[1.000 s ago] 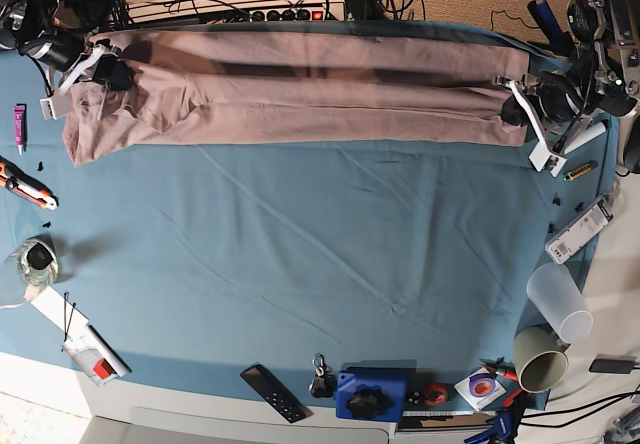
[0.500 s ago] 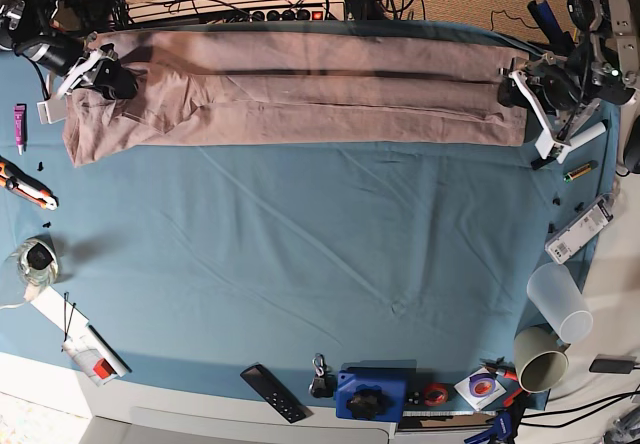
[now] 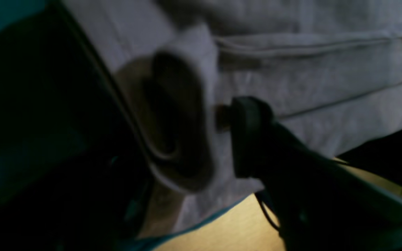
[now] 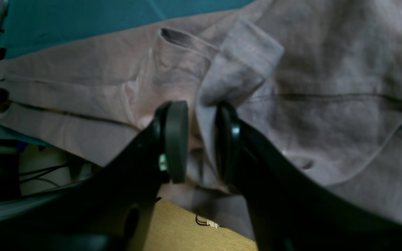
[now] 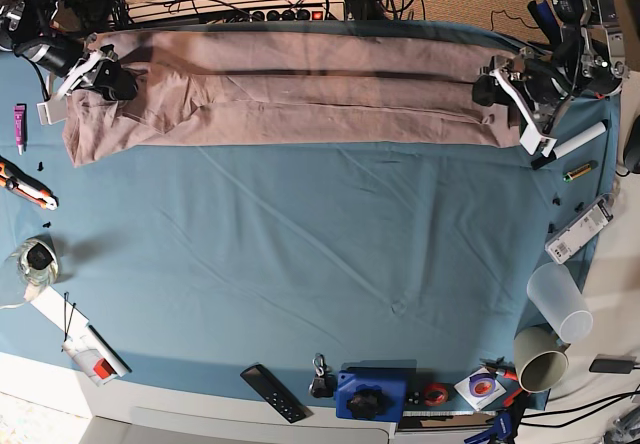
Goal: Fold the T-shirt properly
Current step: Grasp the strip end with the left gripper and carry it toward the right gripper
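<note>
The mauve T-shirt lies folded into a long band along the far edge of the blue-teal table cloth. My left gripper is at its right end. In the blurred left wrist view it is closing on a rolled fold of the shirt's edge. My right gripper is at the shirt's left end. In the right wrist view its pads stand close together with a fold of the T-shirt between them, near a sleeve.
Along the near edge lie a black remote and a blue block. Two cups stand at the right edge. An orange cutter and a glass jar are at the left. Cables and a power strip run behind the table.
My left gripper has moved left and toward the back, still at the shirt's right end. My right gripper has shifted slightly right and stays at the left end.
</note>
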You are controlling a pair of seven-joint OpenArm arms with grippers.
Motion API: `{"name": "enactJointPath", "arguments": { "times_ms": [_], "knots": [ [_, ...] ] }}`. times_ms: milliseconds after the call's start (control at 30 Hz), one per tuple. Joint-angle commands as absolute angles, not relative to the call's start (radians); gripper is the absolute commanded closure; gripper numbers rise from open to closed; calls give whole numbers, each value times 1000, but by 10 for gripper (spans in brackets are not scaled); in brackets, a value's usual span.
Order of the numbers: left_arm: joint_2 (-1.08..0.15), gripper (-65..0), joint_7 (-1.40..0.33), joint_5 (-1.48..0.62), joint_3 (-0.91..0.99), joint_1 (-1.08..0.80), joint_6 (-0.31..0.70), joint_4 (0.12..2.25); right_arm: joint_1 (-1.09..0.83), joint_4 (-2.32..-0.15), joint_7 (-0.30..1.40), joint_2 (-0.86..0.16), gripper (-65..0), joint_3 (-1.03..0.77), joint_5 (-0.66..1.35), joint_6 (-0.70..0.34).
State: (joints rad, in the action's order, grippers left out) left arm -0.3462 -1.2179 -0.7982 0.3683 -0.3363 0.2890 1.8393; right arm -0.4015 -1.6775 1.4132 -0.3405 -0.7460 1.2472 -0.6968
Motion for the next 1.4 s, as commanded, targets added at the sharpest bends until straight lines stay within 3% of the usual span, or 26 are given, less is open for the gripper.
{"name": "enactJointPath", "arguments": {
  "times_ms": [0,100,200,233,467,867,1100,1367],
  "knots": [
    [-349,-262,-1232,-788,370,-338,289,1830,-399,-1694,1396,-360,-159,-755,1271,-698],
    [-349,-188,-1228,-785,370,-337,278,1797,-399,-1694,1396,-360,-159,-755,1272,-698],
    [-349,-14,-1217,-785,370,-334,250,1796,-399,-1694,1396,-360,-159,-755,1272,-698],
    [-349,0,-1215,-778,370,-331,251,1797,-399,-1694,1396,-360,-159,-755,1272,-698],
    [-349,0,-1249,-779,370,-324,256,1888,-398,-1694,1396,-360,-159,-755,1275,-698],
    [-346,0,-1222,-918,369,-401,364,2170,-395,-1694,1396,-360,-159,-755,1275,-698],
    [-240,0,-1152,-921,358,-465,377,2309,-396,-1694,1396,-360,-159,-755,1275,-698],
    [-204,0,-1088,-813,80,-452,389,2308,-396,-1694,1396,-360,-159,-755,1275,-698]
  ]
}}
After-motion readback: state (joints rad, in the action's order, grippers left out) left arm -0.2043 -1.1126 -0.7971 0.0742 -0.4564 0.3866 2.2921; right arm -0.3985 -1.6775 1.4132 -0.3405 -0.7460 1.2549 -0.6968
